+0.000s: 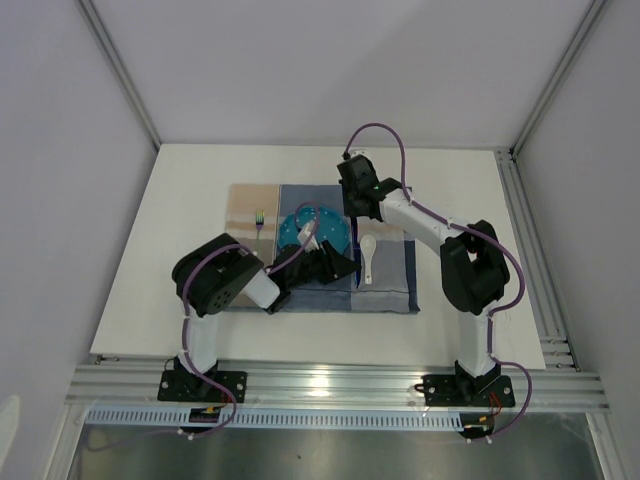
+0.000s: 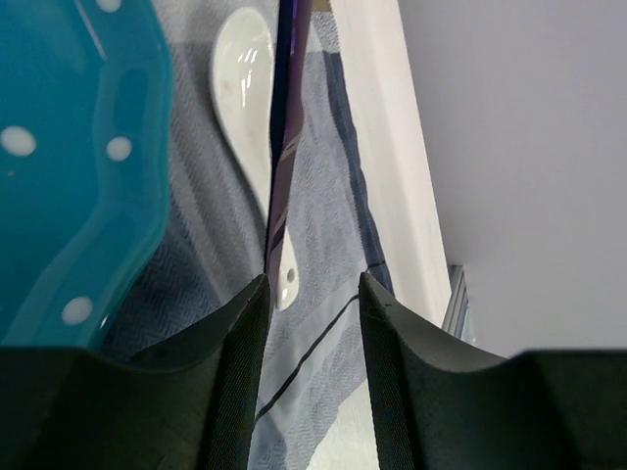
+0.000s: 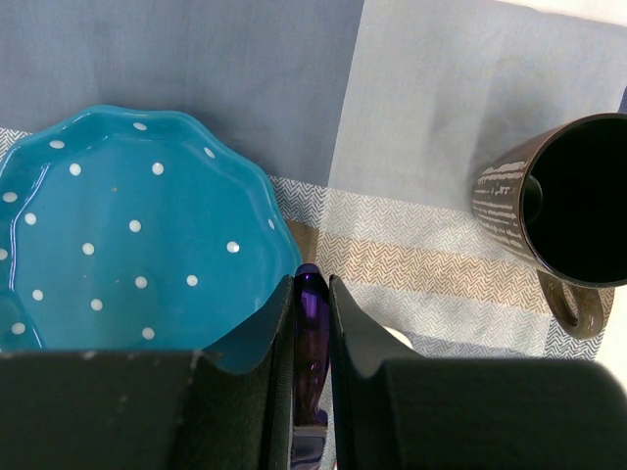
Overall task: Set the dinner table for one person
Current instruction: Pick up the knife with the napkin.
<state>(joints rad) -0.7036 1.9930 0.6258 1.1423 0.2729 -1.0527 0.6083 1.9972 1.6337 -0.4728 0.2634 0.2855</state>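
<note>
On the white dinner table [image 1: 180, 220] lies a blue-and-beige checked placemat [image 1: 385, 290] with a teal dotted plate [image 1: 300, 230] on it. A green fork [image 1: 260, 218] lies left of the plate and a white spoon [image 1: 366, 258] right of it. My right gripper [image 3: 312, 294] is shut on a purple-handled utensil [image 3: 312, 318], which hangs between the plate [image 3: 118, 235] and the spoon [image 2: 250, 108]. That utensil [image 2: 286, 147] shows as a dark purple strip in the left wrist view. My left gripper [image 2: 313, 294] is open over the placemat by the plate's near right rim, with the utensil between its fingers.
A brown striped mug [image 3: 558, 201] stands on the placemat's far right part, close to the right gripper. The right arm [image 1: 430, 225] reaches across the mat's right side. Silver rails [image 1: 530, 260] edge the table on the right and at the front.
</note>
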